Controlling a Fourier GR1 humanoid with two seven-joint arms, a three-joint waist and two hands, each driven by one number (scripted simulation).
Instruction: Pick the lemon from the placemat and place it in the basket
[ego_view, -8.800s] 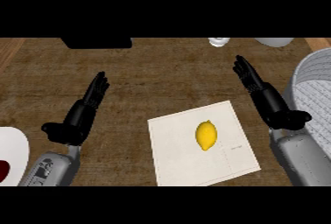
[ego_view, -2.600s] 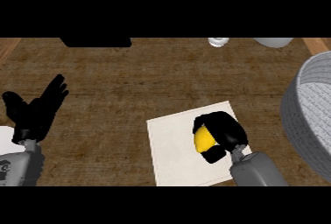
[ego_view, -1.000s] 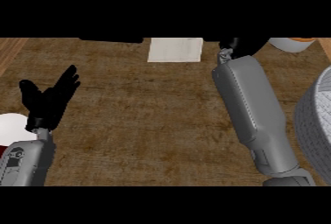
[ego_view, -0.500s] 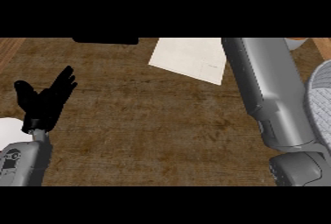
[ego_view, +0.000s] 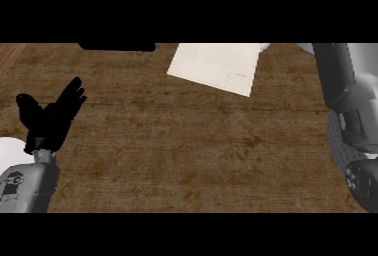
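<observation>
At left, robot hand (ego_view: 50, 119) rests open.

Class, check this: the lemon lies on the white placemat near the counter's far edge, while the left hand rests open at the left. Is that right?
Not quite. In the head view the placemat is bare; no lemon shows anywhere. The rest holds: the left hand rests open at the left.

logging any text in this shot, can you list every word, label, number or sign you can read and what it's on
None can be read.
The placemat carries a few faint marks near its right edge, too small to read.
The wooden counter and the left robot hand, resting open at the view's left, bear no text.
</observation>
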